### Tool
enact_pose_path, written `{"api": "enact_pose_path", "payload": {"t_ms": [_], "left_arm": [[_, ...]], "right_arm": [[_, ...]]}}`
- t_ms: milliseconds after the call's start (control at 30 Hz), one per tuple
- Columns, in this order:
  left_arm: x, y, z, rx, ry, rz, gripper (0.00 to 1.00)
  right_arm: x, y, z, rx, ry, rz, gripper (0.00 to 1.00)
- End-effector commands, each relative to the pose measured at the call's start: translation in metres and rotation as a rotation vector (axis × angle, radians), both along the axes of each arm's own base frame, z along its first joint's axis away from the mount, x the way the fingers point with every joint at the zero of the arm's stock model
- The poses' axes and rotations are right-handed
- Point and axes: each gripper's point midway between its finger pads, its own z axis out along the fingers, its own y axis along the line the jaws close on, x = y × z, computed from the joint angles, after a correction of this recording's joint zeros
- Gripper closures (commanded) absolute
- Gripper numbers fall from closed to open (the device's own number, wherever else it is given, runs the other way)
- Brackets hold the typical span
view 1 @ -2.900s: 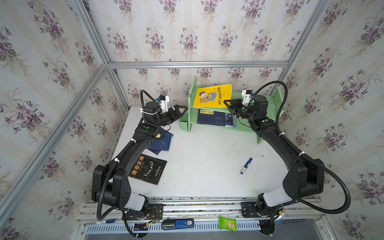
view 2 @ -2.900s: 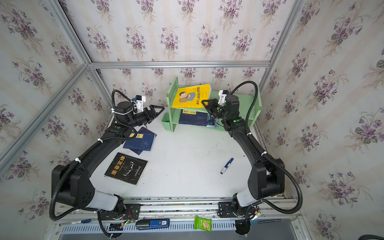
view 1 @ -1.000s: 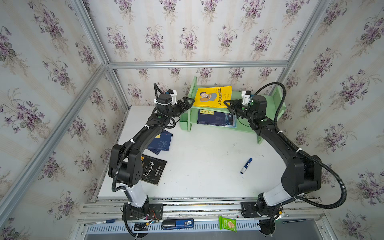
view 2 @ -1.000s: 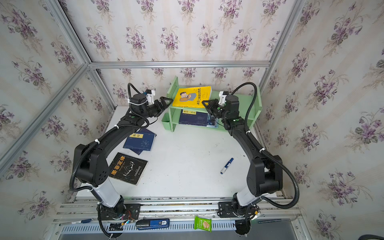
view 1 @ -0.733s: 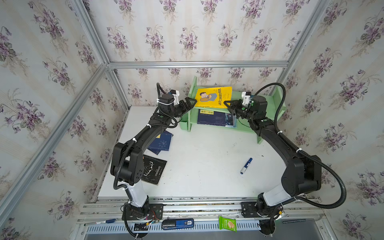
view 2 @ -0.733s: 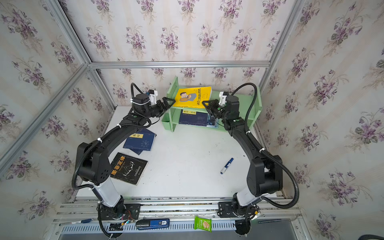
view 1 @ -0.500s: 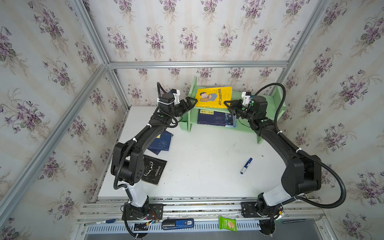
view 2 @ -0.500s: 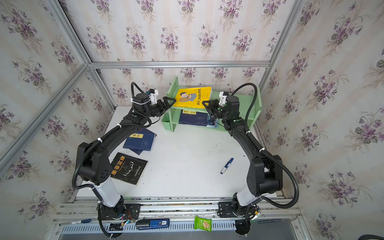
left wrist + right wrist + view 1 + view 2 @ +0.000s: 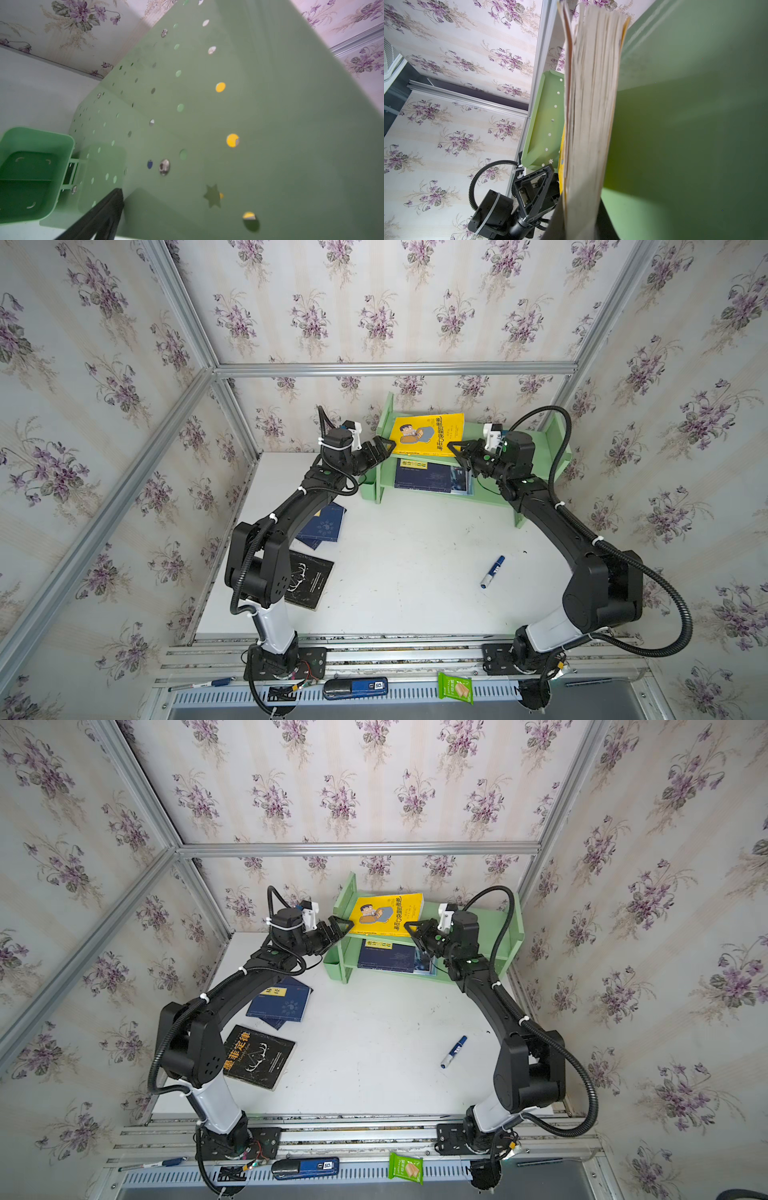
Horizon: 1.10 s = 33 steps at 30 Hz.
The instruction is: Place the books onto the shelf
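shelf (image 9: 559, 448) holds yellow book (image 9: 428, 434) above navy book (image 9: 428, 477).

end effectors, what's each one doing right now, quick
left end effector: open, holding nothing, next to the shelf side panel.
right end effector: closed on the edge of the yellow book.

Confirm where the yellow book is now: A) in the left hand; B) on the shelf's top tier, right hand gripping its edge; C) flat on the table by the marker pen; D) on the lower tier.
B: the yellow book lies on the top tier of the shelf, with the right hand shut on its edge.
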Motion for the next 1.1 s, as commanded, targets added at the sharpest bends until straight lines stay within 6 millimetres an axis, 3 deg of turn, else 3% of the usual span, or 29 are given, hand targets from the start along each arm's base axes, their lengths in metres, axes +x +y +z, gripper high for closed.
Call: {"api": "enact_pose_path", "payload": {"t_ms": [0,167,500,667,867,1067], "left_arm": [[0.003,0.003,-0.005,0.024,0.010,0.024,0.02],[0.005,0.006,-0.018,0.039,0.048,0.047,0.03],[0.005,0.007,-0.018,0.040,0.053,0.049,0.03],[0.004,0.006,-0.017,0.037,0.055,0.044,0.03],[0.003,0.006,-0.018,0.034,0.057,0.040,0.03],[0.003,0.003,-0.019,0.029,0.063,0.030,0.03]], "right_arm": [[-0.004,0.000,0.003,-0.037,-0.027,0.015,0.91],[-0.008,-0.004,0.000,-0.078,-0.017,-0.007,0.84],[-0.011,-0.026,-0.002,-0.267,0.016,-0.084,0.61],[-0.008,-0.034,-0.002,-0.339,0.032,-0.113,0.60],[-0.008,-0.039,-0.007,-0.372,0.053,-0.130,0.67],[-0.004,-0.035,-0.012,-0.359,0.057,-0.112,0.70]]}}
